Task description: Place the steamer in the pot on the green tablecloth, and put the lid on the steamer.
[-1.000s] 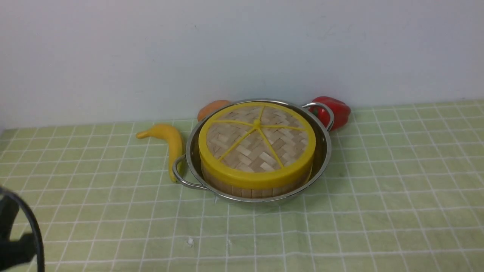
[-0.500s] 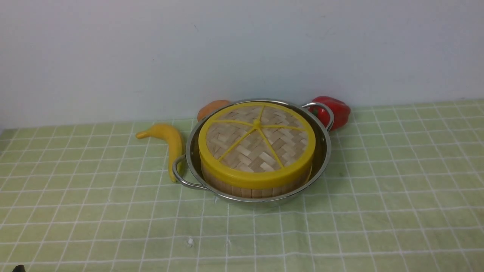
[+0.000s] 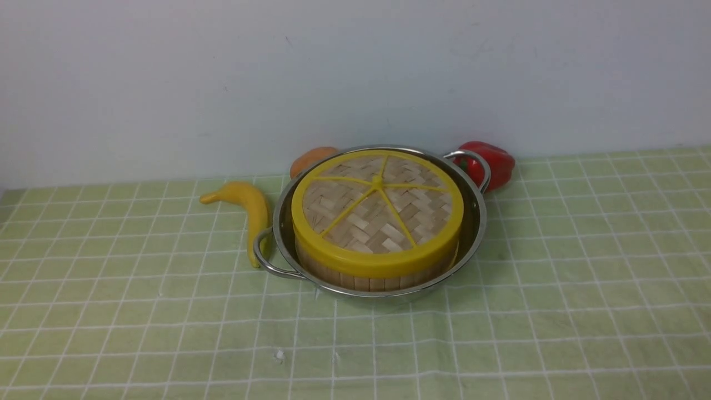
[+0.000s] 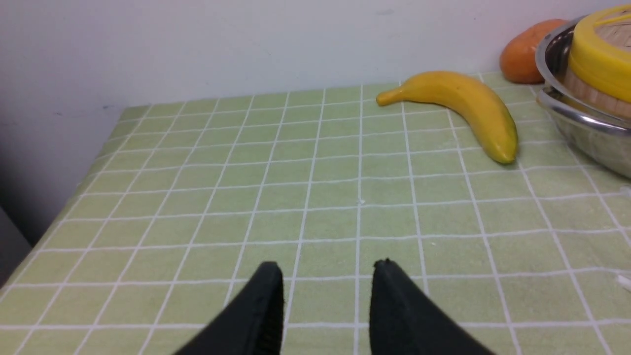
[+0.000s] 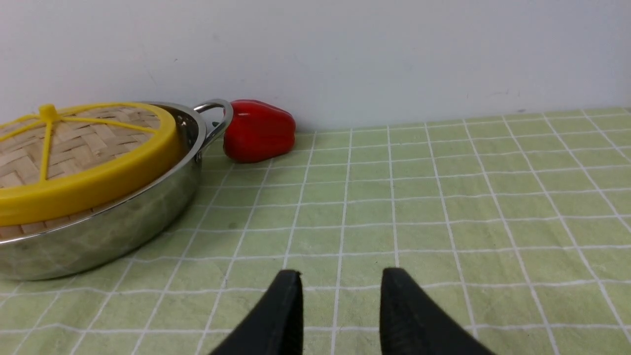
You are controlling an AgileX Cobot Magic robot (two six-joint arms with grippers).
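Observation:
The steel pot (image 3: 477,222) stands on the green tablecloth (image 3: 555,311) near the back wall. The bamboo steamer (image 3: 355,279) sits inside it, and the woven lid (image 3: 377,208) with its yellow rim lies flat on top. Neither gripper shows in the front view. In the left wrist view my left gripper (image 4: 328,268) is open and empty over bare cloth, well clear of the pot (image 4: 586,128). In the right wrist view my right gripper (image 5: 341,277) is open and empty over the cloth, apart from the pot (image 5: 108,227) and lid (image 5: 84,148).
A yellow banana (image 3: 250,208) lies just left of the pot, an orange (image 3: 311,158) behind it, and a red bell pepper (image 3: 494,164) by the pot's right handle. The cloth's left edge (image 4: 98,153) drops off beside the wall.
The dark arm and cable at the front view's lower left have drawn out of the picture. Pot, steamer and lid have not moved.

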